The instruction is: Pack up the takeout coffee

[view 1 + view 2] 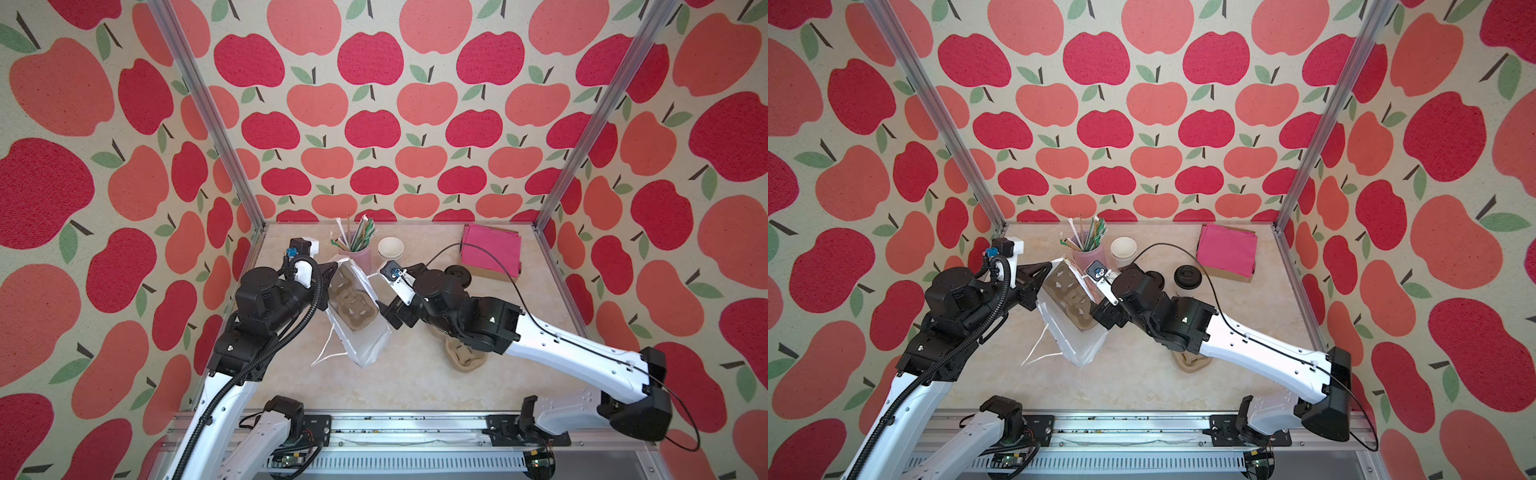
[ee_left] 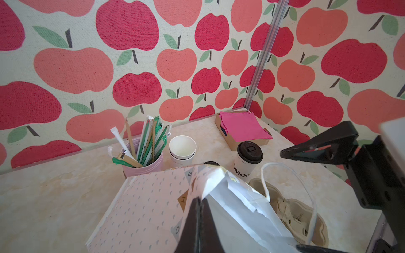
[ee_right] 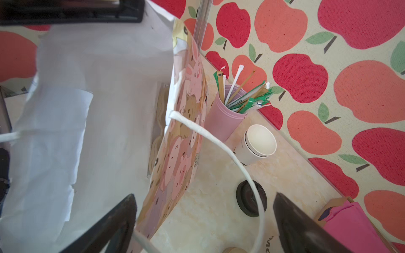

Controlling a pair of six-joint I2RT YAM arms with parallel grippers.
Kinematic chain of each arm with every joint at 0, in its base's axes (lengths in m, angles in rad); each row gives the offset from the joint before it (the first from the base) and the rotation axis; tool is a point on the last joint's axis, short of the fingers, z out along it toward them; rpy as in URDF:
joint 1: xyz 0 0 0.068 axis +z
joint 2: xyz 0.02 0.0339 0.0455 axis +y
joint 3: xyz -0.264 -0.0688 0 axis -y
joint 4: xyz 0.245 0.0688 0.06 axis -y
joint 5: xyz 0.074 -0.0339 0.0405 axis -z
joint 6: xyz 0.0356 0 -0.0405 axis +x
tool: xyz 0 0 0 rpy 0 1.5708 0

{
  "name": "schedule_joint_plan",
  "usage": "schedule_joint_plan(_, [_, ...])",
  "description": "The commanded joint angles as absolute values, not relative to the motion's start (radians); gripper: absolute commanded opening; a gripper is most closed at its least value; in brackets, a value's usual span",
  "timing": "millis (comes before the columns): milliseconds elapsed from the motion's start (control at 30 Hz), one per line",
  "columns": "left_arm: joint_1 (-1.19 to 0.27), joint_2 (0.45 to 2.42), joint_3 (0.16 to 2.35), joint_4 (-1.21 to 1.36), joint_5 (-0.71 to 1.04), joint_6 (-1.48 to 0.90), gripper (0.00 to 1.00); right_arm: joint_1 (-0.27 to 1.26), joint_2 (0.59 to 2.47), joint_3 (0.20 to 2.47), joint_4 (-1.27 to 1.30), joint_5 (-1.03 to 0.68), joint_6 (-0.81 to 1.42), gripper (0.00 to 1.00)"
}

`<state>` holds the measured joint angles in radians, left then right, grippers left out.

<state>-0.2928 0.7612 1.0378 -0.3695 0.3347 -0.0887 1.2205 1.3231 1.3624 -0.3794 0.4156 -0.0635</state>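
- Left wrist view: the left gripper [image 2: 201,201] has its fingers pressed together, pinching the rim of the paper bag [image 2: 142,208].
- Only this view shows the takeout coffee [image 2: 247,157] from the side. It is a white cup with black lettering and its black lid on. It stands upright on the table beyond the bag, just beside the napkin box [image 2: 224,137].
- In a top view the coffee shows only as a black lid disc [image 1: 1187,276], between the right arm and the napkin box.
- Right wrist view: the right gripper [image 3: 203,195] has its jaws spread wide, clamping nothing. The bag's cartoon-animal wall and a white cord handle [image 3: 219,144] lie between the jaws.
- The same view shows a loose black lid [image 3: 247,198] lying flat on the table.
- Both top views: the bag mouth is open, with a pulp carrier [image 1: 353,307] inside. A second carrier [image 1: 463,361] lies on the table under the right arm.
- Back of the table: a pink cup of straws [image 1: 361,253], with a stack of white cups [image 1: 390,249] beside it.
- Surface: a pale marbled table [image 1: 415,386].
- Room: apple-print walls [image 1: 374,124] on three sides, with aluminium posts [image 1: 582,124] at the back corners.
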Motion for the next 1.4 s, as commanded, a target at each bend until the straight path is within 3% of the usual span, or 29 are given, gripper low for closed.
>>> schedule_joint_plan(0, [-0.296,0.761,1.105,-0.382,0.270,-0.223,0.00,1.213,1.240,1.332,-0.282,0.370,-0.079,0.99])
schedule_joint_plan(300, [-0.238,0.814,1.098,-0.511,0.156,-0.382,0.00,1.089,1.223,1.349,-0.351,0.320,-0.011,0.99])
schedule_joint_plan(667, [0.020,0.915,1.021,-0.523,0.320,-0.414,0.00,0.958,1.305,1.402,-0.489,0.283,0.078,0.99])
schedule_joint_plan(800, [0.092,0.922,1.025,-0.534,0.359,-0.390,0.11,0.892,1.355,1.427,-0.546,0.259,0.098,0.99])
schedule_joint_plan(1167, [0.157,0.963,1.150,-0.709,0.399,-0.229,0.62,0.791,1.464,1.499,-0.640,0.236,0.071,0.99])
schedule_joint_plan(1367, [0.158,1.069,1.336,-0.935,0.387,-0.119,0.73,0.782,1.494,1.514,-0.659,0.242,0.047,0.99])
